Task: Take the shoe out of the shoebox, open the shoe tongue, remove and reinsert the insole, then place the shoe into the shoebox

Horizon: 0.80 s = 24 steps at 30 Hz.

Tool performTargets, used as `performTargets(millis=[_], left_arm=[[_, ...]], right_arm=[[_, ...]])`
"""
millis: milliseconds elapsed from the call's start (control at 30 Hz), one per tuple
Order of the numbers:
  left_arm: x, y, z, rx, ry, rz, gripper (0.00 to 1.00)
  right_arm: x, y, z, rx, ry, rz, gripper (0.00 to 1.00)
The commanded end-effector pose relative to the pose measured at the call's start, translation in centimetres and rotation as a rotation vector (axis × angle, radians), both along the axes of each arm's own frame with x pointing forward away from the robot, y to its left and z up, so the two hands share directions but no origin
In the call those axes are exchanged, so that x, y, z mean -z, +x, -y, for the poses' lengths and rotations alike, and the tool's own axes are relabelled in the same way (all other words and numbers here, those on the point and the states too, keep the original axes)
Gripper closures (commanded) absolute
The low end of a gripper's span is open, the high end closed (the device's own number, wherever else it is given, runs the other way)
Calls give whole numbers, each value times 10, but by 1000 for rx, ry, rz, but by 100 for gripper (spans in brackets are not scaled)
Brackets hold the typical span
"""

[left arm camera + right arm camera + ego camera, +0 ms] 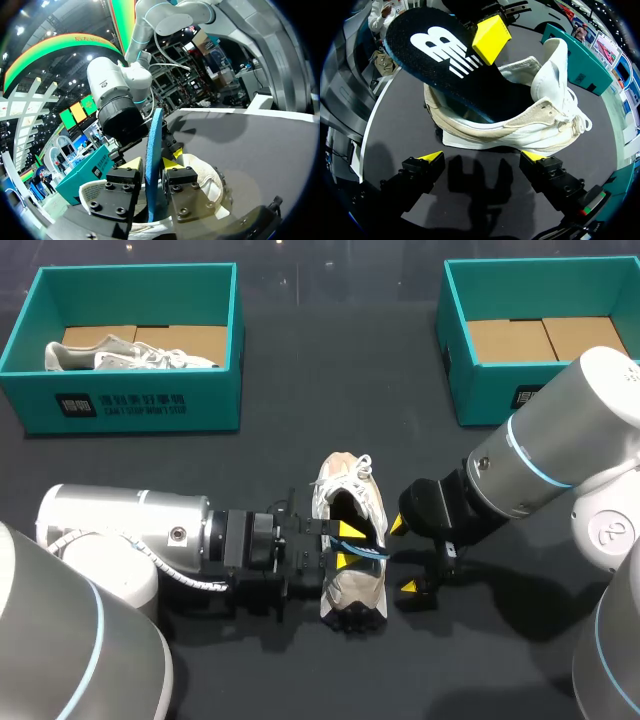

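Dark table [300, 410] | shoe [352, 592] upright mid-table near front edge, outside far-left shoebox [130, 405] and far-right shoebox [490, 390] | left gripper [348, 545] closing on insole [435, 55], insole partly out of shoe | right gripper [403, 556] fingers apart, just beside shoe

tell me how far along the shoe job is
Done: the shoe stands out on the table. In hand: the left hand is closing on the insole, which sticks half out of the shoe; the right hand is open beside it. Left: seating the insole and putting the shoe into the empty shoebox.
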<state>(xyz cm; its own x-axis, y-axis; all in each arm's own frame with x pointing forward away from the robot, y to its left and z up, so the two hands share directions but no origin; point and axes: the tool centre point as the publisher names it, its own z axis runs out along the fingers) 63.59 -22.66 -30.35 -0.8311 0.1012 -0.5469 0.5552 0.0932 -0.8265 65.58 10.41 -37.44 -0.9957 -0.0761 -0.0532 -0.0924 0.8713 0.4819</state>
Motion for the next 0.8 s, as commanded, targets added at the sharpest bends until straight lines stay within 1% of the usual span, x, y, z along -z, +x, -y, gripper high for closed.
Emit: performTargets(millis=[33, 67, 167, 300, 400, 633, 800], left_arm=[[-3, -3, 1, 4, 10, 4, 90], [-2, -4, 2, 6, 11, 6, 100], [4, -2, 3, -2, 32, 24, 100], [22, 6, 5, -30, 64, 39, 100], [33, 14, 4, -56, 70, 22, 100], [52, 31, -3, -109, 74, -25, 100], [60, 36, -6, -126, 72, -58, 100]], right_arm=[[1, -1, 0, 1, -1, 2, 0], [1, -1, 0, 1, -1, 2, 0], [1, -1, 0, 1, -1, 2, 0], [1, -1, 0, 1, -1, 2, 0], [1, -1, 0, 1, -1, 2, 0], [1, -1, 0, 1, -1, 2, 0], [1, -1, 0, 1, -1, 2, 0]])
